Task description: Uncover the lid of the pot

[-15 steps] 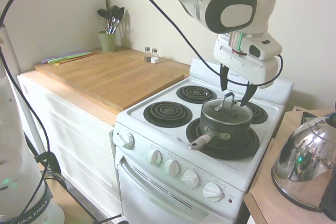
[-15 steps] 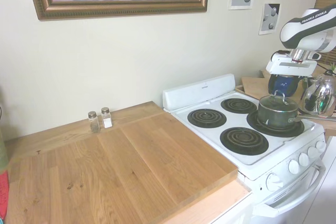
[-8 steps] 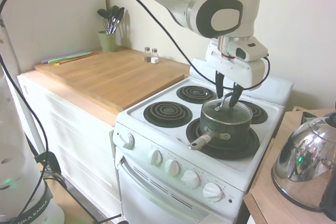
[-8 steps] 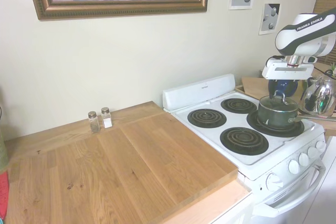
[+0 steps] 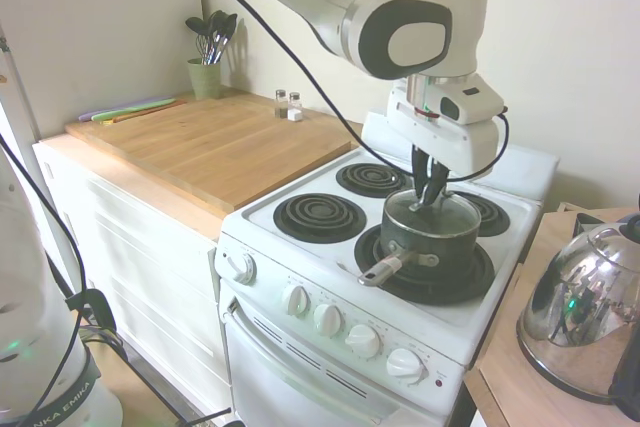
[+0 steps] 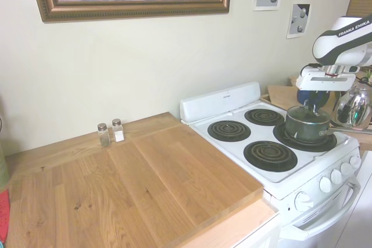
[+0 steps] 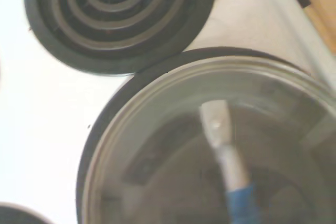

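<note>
Near, lower right of first exterior view: shiny kettle (image 5: 583, 312) on a wooden side surface. White stove (image 5: 330, 292) fills lower centre, knobs along its front panel. Dark pot (image 5: 430, 239) sits on front right burner (image 5: 478, 279), right of centre in frame, long grey handle (image 5: 383, 269) pointing toward lower left. Glass lid (image 5: 436, 213) on the pot, metal rim seated all round, loop handle (image 5: 430, 192) up at its middle. Gripper (image 5: 429, 184) comes straight down from above, dark fingers drawn close together on either side of the loop handle, pinching it. Wrist view: lid (image 7: 157, 145) fills lower right, blurred, its loop handle (image 7: 218, 129) near centre, another burner (image 7: 118, 17) at upper left. Second exterior view: pot (image 6: 308, 125) at right edge, gripper (image 6: 313, 104) over it. Further back, left of stove: wooden countertop (image 5: 215, 142), two small shakers (image 5: 287, 104) near the wall, green cup of utensils (image 5: 207, 65) in upper left corner
</note>
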Robot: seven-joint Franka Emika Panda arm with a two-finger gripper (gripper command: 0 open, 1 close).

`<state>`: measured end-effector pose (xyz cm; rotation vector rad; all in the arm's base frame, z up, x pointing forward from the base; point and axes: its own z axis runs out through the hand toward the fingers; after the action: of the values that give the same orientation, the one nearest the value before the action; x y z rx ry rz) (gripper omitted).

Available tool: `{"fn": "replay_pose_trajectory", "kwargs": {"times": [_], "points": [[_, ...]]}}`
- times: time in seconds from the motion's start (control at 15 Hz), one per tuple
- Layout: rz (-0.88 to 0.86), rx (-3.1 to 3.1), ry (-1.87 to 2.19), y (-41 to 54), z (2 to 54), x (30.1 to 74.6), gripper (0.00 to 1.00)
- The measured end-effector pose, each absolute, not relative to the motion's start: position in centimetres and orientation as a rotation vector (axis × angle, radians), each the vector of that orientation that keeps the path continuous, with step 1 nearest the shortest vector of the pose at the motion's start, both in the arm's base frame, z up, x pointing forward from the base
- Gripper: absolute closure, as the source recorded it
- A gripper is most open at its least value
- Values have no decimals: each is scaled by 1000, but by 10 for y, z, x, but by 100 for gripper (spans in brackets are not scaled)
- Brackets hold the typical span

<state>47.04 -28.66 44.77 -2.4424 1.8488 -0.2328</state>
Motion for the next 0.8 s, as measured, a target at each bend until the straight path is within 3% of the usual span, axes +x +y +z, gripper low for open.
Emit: {"fn": "replay_pose_trajectory", "kwargs": {"times": [0.8], "points": [[-383, -2532, 1822, -287, 478, 455, 100]]}}
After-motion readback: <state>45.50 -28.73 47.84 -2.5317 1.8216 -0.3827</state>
